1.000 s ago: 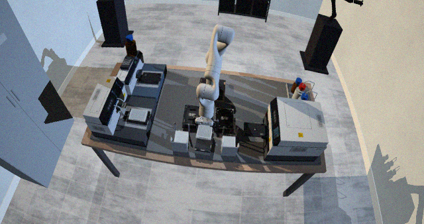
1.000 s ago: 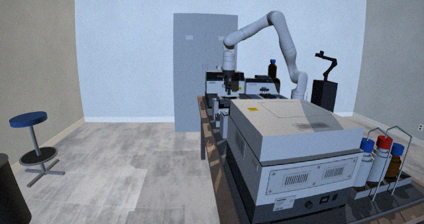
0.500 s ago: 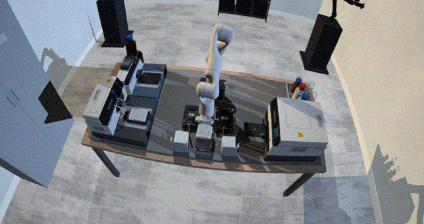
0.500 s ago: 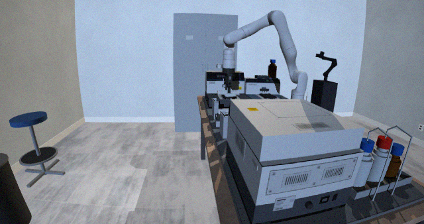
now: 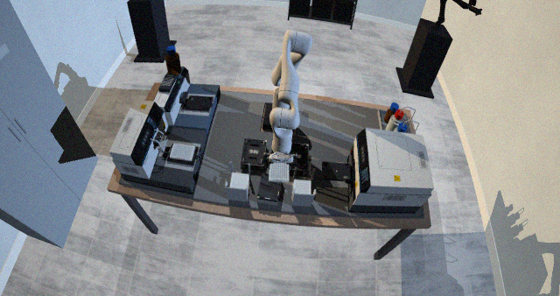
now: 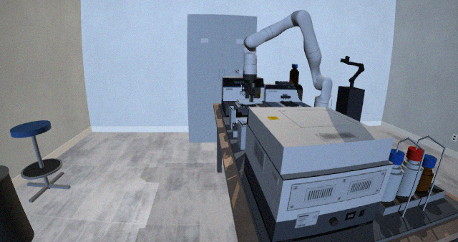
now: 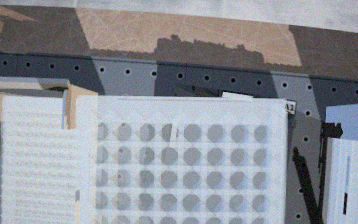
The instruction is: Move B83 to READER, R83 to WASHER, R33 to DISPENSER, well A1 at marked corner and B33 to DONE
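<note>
Top view shows a white plate (image 5: 279, 172) (image 6: 245, 102) (image 7: 182, 167) gripped by the tool (image 5: 280, 159) (image 6: 251, 98), whose fingers stand wide across it. The plate is level and raised above the table (image 5: 306, 215) (image 6: 234, 185) (image 7: 125, 32); its label is not readable. Relative to the held plate, a dark nest (image 5: 269, 192) lies below and toward the table's front edge, between two pale units (image 5: 239, 186) (image 5: 302, 192). In the wrist view, an A1 marker (image 7: 290, 107) shows just beside the plate's corner. Another white plate (image 5: 183, 152) sits well apart from it, before a boxy instrument (image 5: 133, 140).
</note>
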`<state>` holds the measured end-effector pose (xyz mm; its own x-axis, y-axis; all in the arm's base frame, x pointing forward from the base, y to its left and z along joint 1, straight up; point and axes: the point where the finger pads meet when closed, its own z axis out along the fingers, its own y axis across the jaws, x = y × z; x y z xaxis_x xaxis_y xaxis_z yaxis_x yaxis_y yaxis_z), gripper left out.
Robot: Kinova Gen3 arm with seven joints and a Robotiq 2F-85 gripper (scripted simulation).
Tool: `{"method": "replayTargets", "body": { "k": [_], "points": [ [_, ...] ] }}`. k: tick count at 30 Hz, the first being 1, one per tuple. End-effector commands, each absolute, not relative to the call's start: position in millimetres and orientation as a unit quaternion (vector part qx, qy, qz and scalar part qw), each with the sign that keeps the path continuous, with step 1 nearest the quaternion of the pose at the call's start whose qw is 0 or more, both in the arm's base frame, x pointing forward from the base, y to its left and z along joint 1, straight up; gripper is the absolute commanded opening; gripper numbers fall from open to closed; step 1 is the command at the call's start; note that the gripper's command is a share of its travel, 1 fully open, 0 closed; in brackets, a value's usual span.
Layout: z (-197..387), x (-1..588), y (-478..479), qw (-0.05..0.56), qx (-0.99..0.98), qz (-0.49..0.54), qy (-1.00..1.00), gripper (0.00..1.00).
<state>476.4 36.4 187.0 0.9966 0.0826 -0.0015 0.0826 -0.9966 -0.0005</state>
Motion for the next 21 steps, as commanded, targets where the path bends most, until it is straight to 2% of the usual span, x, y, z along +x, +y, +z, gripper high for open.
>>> {"method": "replayTargets", "body": {
  "k": [1, 21],
  "points": [
    [187.8, 474.0, 46.1, 0.000, -0.998, 0.000, -0.060, 0.94],
    [187.8, 458.9, 96.6, 0.000, -0.986, 0.000, -0.165, 0.94]
  ]
}}
